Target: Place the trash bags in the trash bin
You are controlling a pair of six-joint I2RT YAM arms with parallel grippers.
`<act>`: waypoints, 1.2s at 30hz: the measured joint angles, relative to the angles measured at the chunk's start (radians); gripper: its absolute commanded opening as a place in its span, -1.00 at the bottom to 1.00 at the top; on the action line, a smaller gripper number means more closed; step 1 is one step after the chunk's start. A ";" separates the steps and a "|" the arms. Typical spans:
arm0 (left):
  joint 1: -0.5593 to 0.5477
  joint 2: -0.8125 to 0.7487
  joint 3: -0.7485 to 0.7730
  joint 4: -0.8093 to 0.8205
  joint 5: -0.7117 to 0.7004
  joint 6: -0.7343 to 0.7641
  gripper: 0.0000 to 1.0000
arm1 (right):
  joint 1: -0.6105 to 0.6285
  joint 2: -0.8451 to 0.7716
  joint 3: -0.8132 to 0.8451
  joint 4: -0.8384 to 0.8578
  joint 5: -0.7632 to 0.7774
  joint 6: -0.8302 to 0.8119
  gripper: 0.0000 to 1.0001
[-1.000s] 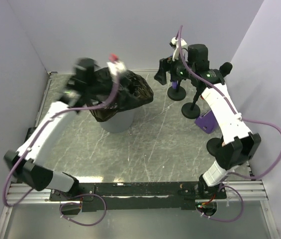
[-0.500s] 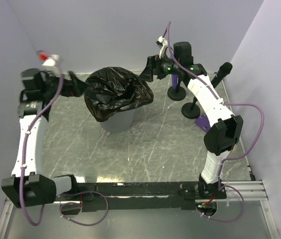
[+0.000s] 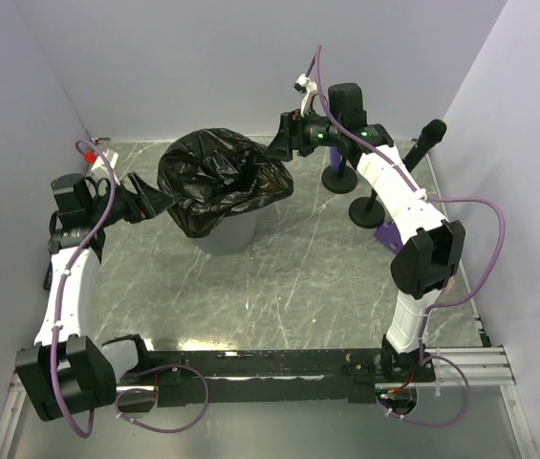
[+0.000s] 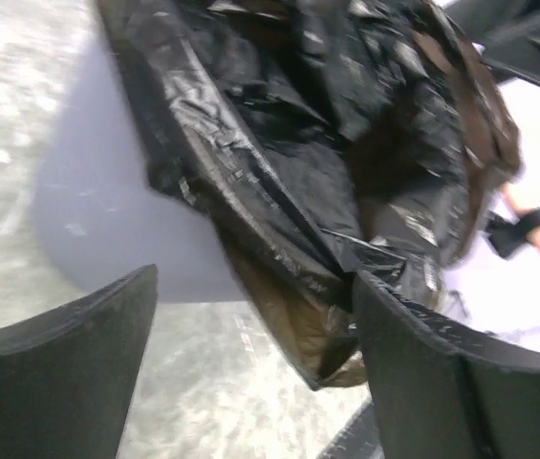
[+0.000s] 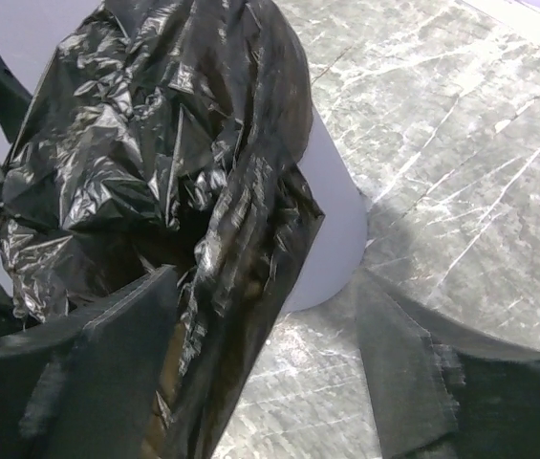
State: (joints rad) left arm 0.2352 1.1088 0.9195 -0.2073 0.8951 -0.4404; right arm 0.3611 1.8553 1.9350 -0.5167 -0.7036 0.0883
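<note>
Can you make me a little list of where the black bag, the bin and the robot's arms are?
trash bin: light grey, upright on the table
trash bag: black, crumpled, draped over the bin's top, hanging down its sides
left end effector: open, just left of the bag
right end effector: open, at the bag's far right edge

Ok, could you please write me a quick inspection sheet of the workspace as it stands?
Surface: grey marbled table; no spills seen.
Job's things: black trash bag bunched over the mouth of the upright grey trash bin, hanging down its outside.
Clutter: black stands and a purple object at the far right.
Grippers: left gripper open at the bag's left side; right gripper open at its far right side; neither is closed on it.
Cables: purple cables loop off both arms, clear of the bin.
Surroundings: plain pale walls on three sides.
</note>
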 measured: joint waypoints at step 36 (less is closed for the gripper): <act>0.025 0.029 -0.184 0.306 0.159 -0.150 -0.98 | 0.011 0.229 0.075 0.084 -0.074 0.095 -1.00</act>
State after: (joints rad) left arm 0.2604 1.1381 0.7353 0.0990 1.0546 -0.5907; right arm 0.3725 2.0838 2.0098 -0.4324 -0.7780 0.1829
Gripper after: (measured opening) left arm 0.018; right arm 0.008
